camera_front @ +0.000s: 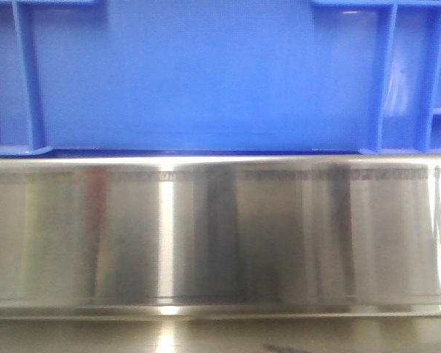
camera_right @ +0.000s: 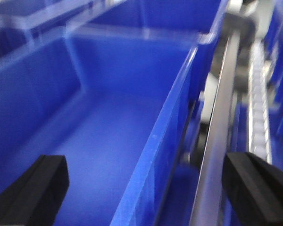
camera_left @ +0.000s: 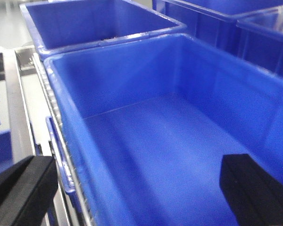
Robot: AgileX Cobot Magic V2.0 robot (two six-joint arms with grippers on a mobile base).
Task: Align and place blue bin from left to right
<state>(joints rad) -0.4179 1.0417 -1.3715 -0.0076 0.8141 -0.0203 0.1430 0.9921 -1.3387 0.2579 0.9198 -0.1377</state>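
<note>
No legible text, label, brand, number or sign appears in any view. The blue bin [camera_front: 206,73] shows a plain side panel (smooth, unmarked), and the steel rail [camera_front: 220,235] below it carries only blurred reflections.

left gripper [camera_left: 137,193]: wide apart astride blue bin [camera_left: 188,89] wall | second bin [camera_left: 94,19]: just behind

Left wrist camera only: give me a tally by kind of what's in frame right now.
Blue bins: 4 (the near blue bin, the bin behind, two cropped bins at upper right)
Black gripper fingers: 2
Metal rails: 2
Total: 8. The blue scraps at the left edge are unclear and not counted.
</note>
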